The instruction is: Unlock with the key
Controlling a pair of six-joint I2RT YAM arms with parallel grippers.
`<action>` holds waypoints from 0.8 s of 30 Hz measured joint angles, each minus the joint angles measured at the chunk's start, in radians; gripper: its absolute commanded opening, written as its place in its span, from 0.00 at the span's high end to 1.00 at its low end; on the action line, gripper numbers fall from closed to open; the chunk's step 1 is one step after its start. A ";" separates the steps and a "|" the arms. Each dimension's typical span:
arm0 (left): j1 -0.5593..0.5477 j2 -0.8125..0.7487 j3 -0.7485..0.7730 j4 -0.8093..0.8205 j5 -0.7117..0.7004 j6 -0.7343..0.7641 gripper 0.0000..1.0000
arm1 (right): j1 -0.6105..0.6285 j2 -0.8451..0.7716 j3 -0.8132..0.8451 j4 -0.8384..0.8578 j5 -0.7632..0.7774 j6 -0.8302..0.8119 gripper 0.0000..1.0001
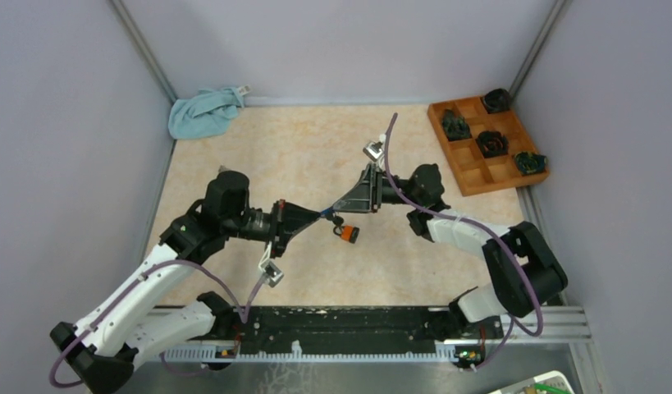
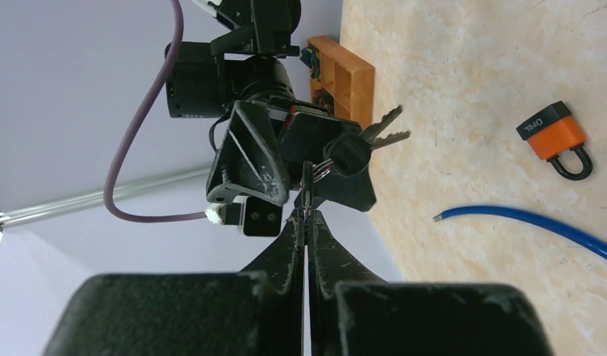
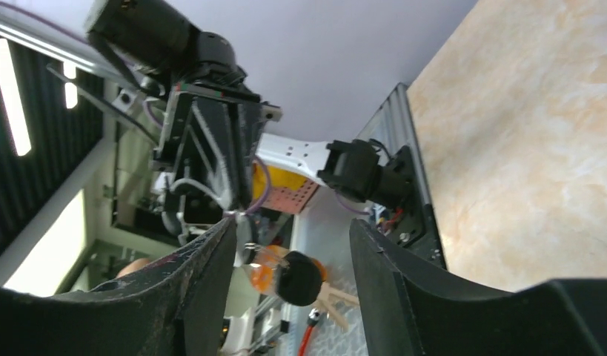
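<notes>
My left gripper (image 1: 314,217) is shut on the metal ring of a key bunch (image 2: 306,216) and holds it above the table. The black-headed keys (image 2: 350,153) hang from the ring, blades pointing away. My right gripper (image 1: 342,205) faces it, tip to tip. In the right wrist view it is open (image 3: 293,241), with the keys (image 3: 299,279) hanging between its fingers, touching neither. The orange padlock (image 1: 346,234) with a black shackle lies shut on the table just below both grippers; it also shows in the left wrist view (image 2: 555,136).
A blue cable (image 2: 522,220) lies on the table near the padlock. A wooden compartment tray (image 1: 480,171) with dark items stands at the back right. A light blue cloth (image 1: 203,111) lies in the back left corner. Walls close in on three sides.
</notes>
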 measured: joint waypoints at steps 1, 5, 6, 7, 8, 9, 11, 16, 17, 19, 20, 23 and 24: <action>0.000 -0.002 -0.007 0.002 -0.001 0.009 1.00 | 0.000 0.012 -0.017 0.060 -0.009 0.049 0.45; 0.000 -0.004 -0.031 0.009 -0.008 0.037 1.00 | 0.000 0.036 -0.053 0.262 -0.026 0.193 0.49; 0.000 -0.004 -0.032 0.011 -0.008 0.043 1.00 | 0.000 0.040 -0.059 0.321 -0.026 0.230 0.49; 0.000 -0.004 -0.032 0.013 -0.006 0.047 1.00 | 0.000 0.042 -0.061 0.357 -0.027 0.251 0.50; 0.000 -0.004 -0.032 0.016 -0.003 0.050 1.00 | 0.000 0.046 -0.066 0.404 -0.025 0.277 0.50; 0.000 -0.004 -0.032 0.017 -0.001 0.051 1.00 | 0.000 0.050 -0.066 0.434 -0.024 0.295 0.51; 0.000 -0.004 -0.032 0.018 0.006 0.054 1.00 | 0.000 0.066 -0.066 0.489 -0.021 0.322 0.52; 0.000 -0.004 -0.032 0.021 0.024 0.055 1.00 | 0.000 0.122 -0.040 0.500 -0.023 0.321 0.54; 0.000 -0.004 -0.032 0.021 0.026 0.055 1.00 | 0.000 0.131 -0.019 0.484 -0.025 0.311 0.54; 0.000 -0.004 -0.032 0.019 0.028 0.055 1.00 | 0.002 0.139 0.023 0.460 -0.026 0.291 0.56; 0.000 -0.004 -0.032 0.019 0.028 0.056 1.00 | 0.003 0.140 0.044 0.448 -0.026 0.283 0.58; 0.000 -0.004 -0.032 0.013 0.028 0.058 1.00 | 0.012 0.144 0.101 0.442 -0.033 0.270 0.59; 0.000 -0.004 -0.032 0.012 0.028 0.058 1.00 | 0.017 0.147 0.108 0.451 -0.037 0.271 0.60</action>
